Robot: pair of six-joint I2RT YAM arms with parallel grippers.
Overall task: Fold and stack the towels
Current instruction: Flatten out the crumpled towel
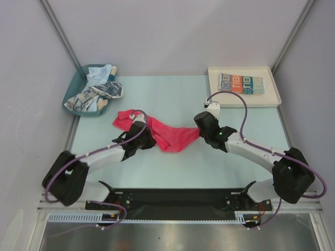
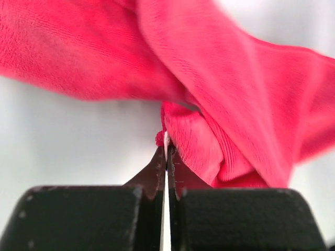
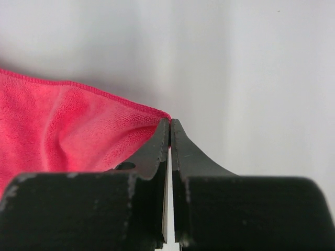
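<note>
A red-pink towel [image 1: 172, 136] lies crumpled across the middle of the table, stretched between both arms. My left gripper [image 2: 166, 137] is shut on a bunched fold of the red-pink towel [image 2: 220, 94], near the cloth's middle [image 1: 148, 137]. My right gripper [image 3: 170, 121] is shut on the hemmed corner of the same towel [image 3: 63, 125] at its right end [image 1: 201, 130]. A folded teal, white and orange lettered towel [image 1: 241, 83] lies flat in the white tray [image 1: 272, 99]. Blue-and-white patterned [image 1: 99, 94] and pale blue towels [image 1: 100, 75] sit heaped in the teal bin [image 1: 75, 86].
The tray stands at the back right and the bin at the back left of the pale table [image 1: 178, 167]. Grey walls close in the back and sides. A black base rail [image 1: 178, 201] runs along the near edge.
</note>
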